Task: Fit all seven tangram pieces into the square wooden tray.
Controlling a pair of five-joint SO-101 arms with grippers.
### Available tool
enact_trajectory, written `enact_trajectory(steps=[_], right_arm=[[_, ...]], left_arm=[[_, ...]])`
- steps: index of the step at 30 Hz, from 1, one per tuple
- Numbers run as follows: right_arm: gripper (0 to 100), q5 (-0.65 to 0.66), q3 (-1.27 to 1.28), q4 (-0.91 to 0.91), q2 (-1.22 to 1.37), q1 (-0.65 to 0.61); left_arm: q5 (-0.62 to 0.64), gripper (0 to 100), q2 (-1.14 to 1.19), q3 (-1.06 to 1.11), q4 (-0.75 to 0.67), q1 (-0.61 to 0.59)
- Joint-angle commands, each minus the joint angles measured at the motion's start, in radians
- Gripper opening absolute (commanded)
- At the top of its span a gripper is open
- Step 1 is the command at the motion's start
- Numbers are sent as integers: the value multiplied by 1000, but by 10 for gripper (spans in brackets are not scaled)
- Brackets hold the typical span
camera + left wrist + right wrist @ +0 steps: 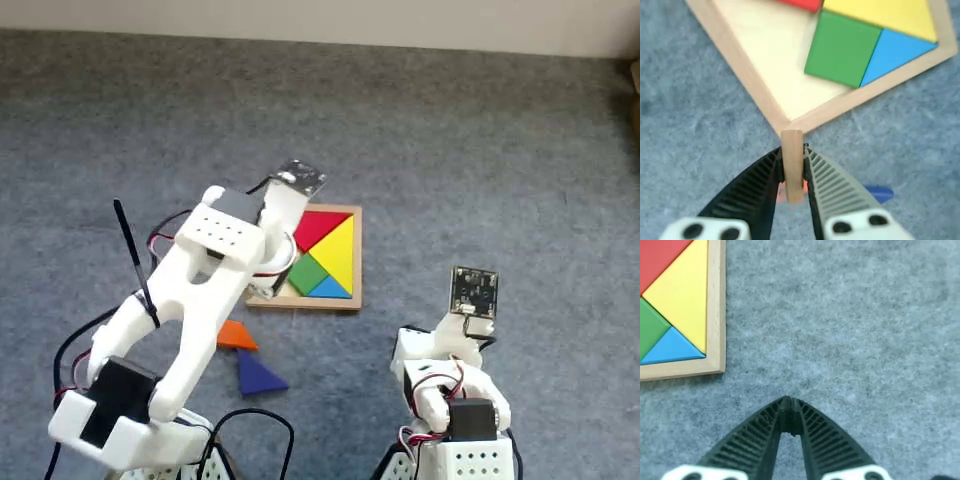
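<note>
Left pincer (792,161): closed down to a narrow gap, clamped on a thin pale-wood piece (791,145) held on edge. It hangs just outside the near corner of the tray (735,55), over the carpet (480,150).

Right pincer (788,412): jaws together, nothing between them, parked over bare carpet near another corner of the tray, apart from it.

Tray contents: red piece (315,228), yellow piece (880,15), green square (840,47) and blue triangle (895,52), packed together on one side. The floor nearest my left pincer is bare wood. On the carpet, clear of the tray: orange piece (237,335) and dark blue triangle (258,375).

Risks, as I judge them:
- The piece stands on edge; if I let go like this it could tip either way, onto the rim or back onto the carpet.
- If I carry it in low, its lower edge may catch the rim and shove the tray, loosening the seated pieces.
- My grip is on a narrow edge, so any knock could twist the piece in the jaws.

Unclear:
- I see the held piece edge-on, so I cannot tell its outline or face colour.
- From above, my left arm covers the open part of the tray and the pincer itself.
- An orange patch shows behind the jaws; probably the loose orange piece, not certain.
</note>
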Motion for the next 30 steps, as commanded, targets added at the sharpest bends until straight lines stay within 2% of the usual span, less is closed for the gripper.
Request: enact_trajectory(steps=[1, 5, 10, 18, 26, 30], right_arm=[[9, 8, 99, -16, 1, 10], [9, 8, 99, -16, 1, 10], [9, 8, 99, -16, 1, 10], [9, 8, 99, -47, 1, 41], [9, 8, 99, -50, 1, 42], [9, 8, 99, -50, 1, 42]], left_arm=[[-3, 11, -42, -35, -81, 24], [17, 7, -42, -53, -120, 51], [153, 7, -35, -42, -195, 91], [265, 13, 165, -56, -361, 96], [342, 202, 217, -105, -358, 85], [341, 210, 217, -107, -358, 67]])
